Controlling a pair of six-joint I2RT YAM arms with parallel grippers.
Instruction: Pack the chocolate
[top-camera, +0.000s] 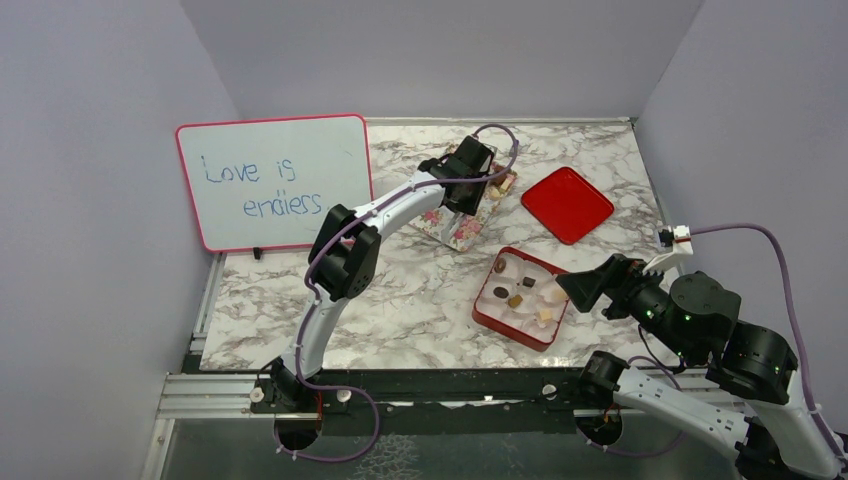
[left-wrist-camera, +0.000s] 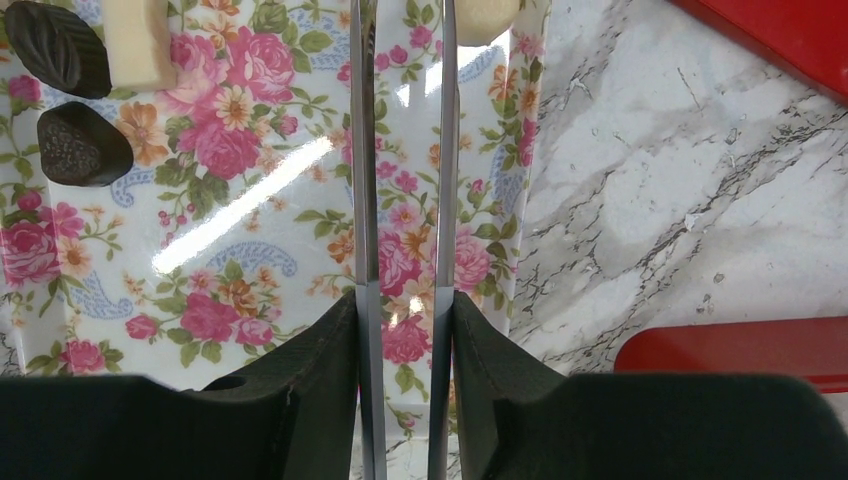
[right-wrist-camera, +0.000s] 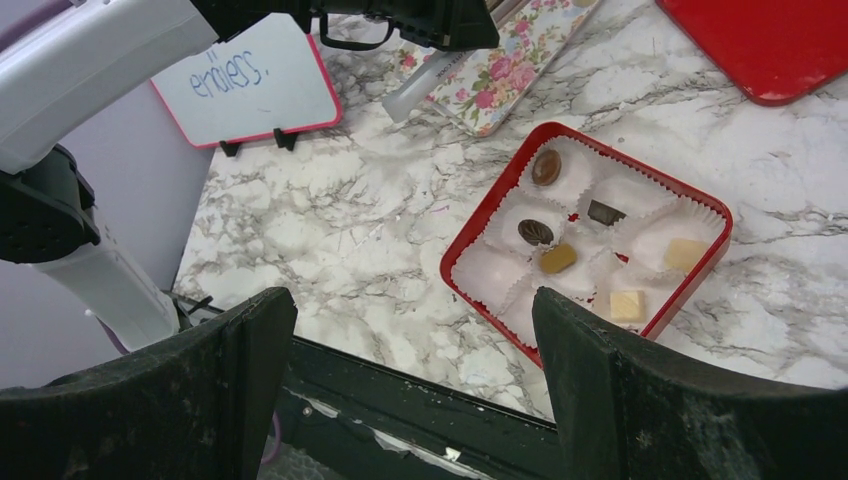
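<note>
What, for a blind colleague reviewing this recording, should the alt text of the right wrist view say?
A red box of white paper cups holds six small chocolates on a marble table, framed by the right arm's wide-open black fingers. A floral tray and red lid lie beyond.

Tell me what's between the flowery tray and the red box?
Just bare marble table separates the flowery tray and red box, in the top view.

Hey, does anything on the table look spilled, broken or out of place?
Nothing stands out. The chocolate sits on the floral tray or in the red box, in paper cups, none loose on the marble; the red lid lies flat beside it.
</note>
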